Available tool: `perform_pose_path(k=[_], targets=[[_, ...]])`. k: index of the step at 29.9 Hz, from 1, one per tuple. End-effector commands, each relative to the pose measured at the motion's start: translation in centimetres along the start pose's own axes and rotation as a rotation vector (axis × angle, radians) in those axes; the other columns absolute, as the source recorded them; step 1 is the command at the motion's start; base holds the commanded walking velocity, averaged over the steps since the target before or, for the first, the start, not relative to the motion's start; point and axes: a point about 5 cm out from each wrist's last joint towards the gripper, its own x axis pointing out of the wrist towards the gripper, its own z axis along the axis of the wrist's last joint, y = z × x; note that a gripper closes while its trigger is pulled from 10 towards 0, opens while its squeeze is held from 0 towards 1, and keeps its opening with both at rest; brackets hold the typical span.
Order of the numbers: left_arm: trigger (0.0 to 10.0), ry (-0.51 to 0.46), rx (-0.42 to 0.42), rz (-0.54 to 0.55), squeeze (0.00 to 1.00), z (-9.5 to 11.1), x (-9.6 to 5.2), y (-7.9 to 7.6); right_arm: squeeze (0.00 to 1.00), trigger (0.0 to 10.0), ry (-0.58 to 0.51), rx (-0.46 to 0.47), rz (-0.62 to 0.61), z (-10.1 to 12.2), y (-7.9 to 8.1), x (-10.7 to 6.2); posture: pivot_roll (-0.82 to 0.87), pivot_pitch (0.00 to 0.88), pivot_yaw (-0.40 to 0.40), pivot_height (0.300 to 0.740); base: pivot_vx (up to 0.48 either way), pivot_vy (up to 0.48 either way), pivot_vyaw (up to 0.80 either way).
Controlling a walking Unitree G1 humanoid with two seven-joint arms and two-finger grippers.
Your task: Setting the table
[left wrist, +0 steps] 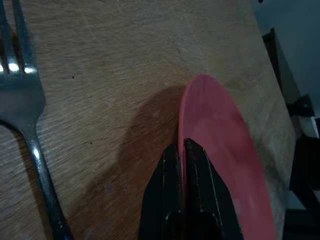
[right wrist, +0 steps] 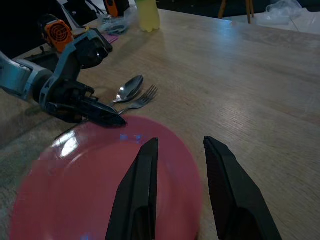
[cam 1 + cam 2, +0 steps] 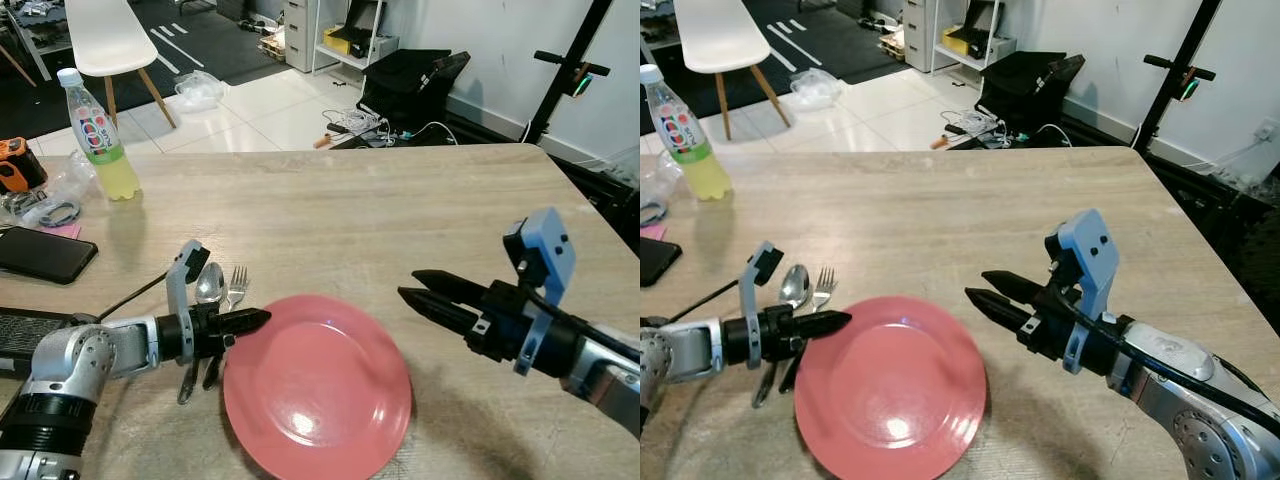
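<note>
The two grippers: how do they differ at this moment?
The left gripper has its fingers shut together at the pink plate's left rim; the right gripper is open and holds nothing. The left one lies beside the fork and spoon; the right hovers right of the plate. Both have black fingers.

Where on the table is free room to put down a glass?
Free: the wood between the red plate and the table's far edge, and right of the plate past the right gripper. Crowded: the left side, with spoon, fork, bottle, phone.
</note>
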Motion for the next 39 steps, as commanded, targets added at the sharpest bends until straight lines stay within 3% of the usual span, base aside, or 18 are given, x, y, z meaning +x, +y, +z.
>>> perform_pose_path(k=[1,12,13,16,22,23,25,27,30,32,33,35,38,39], targets=[[10.0,0.034,-0.006,0.049,1.0,-1.1,-0.3,0.9,0.0,10.0,-0.01,0.002,0.017,0.1,0.4,-0.1,0.01,0.207,0.087,0.74,0.0,0.0,0.0],[10.0,0.011,-0.008,0.078,1.0,-0.5,-0.8,1.1,0.0,10.0,-0.02,0.004,0.018,0.2,0.3,-0.1,0.02,0.202,0.083,0.74,0.0,0.0,0.0],[10.0,-0.02,-0.014,0.072,0.0,0.2,-1.7,0.9,0.0,10.0,-0.03,0.005,0.017,0.3,0.3,0.0,0.04,0.194,0.09,0.74,0.0,0.0,0.0],[10.0,-0.055,-0.008,0.063,0.0,0.9,-2.7,0.6,0.0,10.0,-0.039,0.004,0.013,0.4,0.3,0.0,0.04,0.194,0.09,0.74,0.0,0.0,0.0],[10.0,-0.236,0.04,0.039,0.0,4.5,-7.0,-0.7,0.0,10.0,-0.084,0.013,0.006,0.6,0.4,0.0,0.07,0.172,0.099,0.74,0.0,0.0,0.0],[10.0,-0.236,0.04,0.039,0.0,4.5,-7.0,-0.7,0.0,10.0,-0.084,0.013,0.006,0.6,0.4,0.0,0.07,0.172,0.099,0.74,0.0,0.0,0.0],[10.0,-0.307,0.074,0.016,0.0,5.7,-8.0,-1.6,0.0,10.0,-0.105,0.011,-0.021,0.7,0.2,-0.2,0.08,0.165,0.087,0.74,0.0,0.0,0.0],[10.0,-0.409,0.139,-0.026,0.0,7.5,-8.2,-3.6,0.0,10.0,-0.168,0.007,-0.128,1.2,-0.4,-0.2,0.09,0.158,0.077,0.74,0.0,0.0,0.0],[10.0,-0.371,0.418,0.102,0.0,6.8,-5.8,-6.0,0.0,10.0,-0.275,0.001,-0.407,1.5,-1.5,0.5,0.09,0.14,0.062,0.74,0.0,0.0,0.0],[10.0,-0.355,0.45,0.123,0.0,6.4,-5.4,-6.1,0.0,10.0,-0.289,0.006,-0.44,1.4,-1.5,0.6,0.09,0.135,0.059,0.74,0.0,0.0,0.0],[10.0,-0.307,0.571,0.198,0.0,5.0,-4.0,-6.1,0.0,10.0,-0.302,-0.005,-0.52,0.9,-0.9,1.0,0.09,0.128,0.058,0.74,0.0,0.0,0.0],[10.0,-0.279,0.68,0.239,0.0,3.1,-2.3,-6.6,0.0,10.0,-0.317,-0.032,-0.63,0.2,0.1,1.3,0.08,0.123,0.056,0.74,0.0,0.0,0.0],[10.0,-0.321,0.62,0.26,0.0,2.0,-1.3,-6.5,0.0,10.0,-0.309,-0.034,-0.704,-0.9,1.4,1.6,0.05,0.106,0.061,0.74,0.0,0.0,0.0],[10.0,-0.341,0.586,0.31,0.0,1.4,-1.4,-5.5,0.0,10.0,-0.287,-0.022,-0.745,-2.1,2.0,1.6,0.04,0.098,0.059,0.74,0.0,0.0,0.0]])
